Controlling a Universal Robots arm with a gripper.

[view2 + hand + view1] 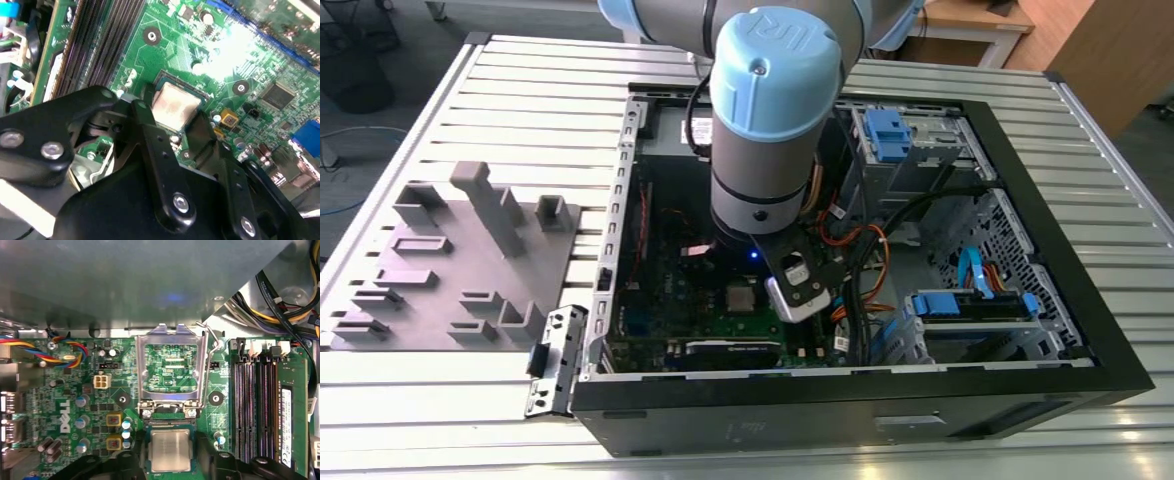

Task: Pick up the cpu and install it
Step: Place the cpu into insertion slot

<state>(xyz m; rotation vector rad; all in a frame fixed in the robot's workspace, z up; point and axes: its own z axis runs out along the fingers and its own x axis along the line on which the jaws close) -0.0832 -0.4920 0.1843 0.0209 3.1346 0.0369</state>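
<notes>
Silvery cpu (170, 449) lies between fingers of the spread claw (171, 460).

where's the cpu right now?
In the first wrist view the cpu lies flat on the green motherboard, at the hinge end of the flipped-open silver socket frame, with the memory slots to one side.

Silvery square cpu (170, 450), flat on green board (125, 385)
</notes>
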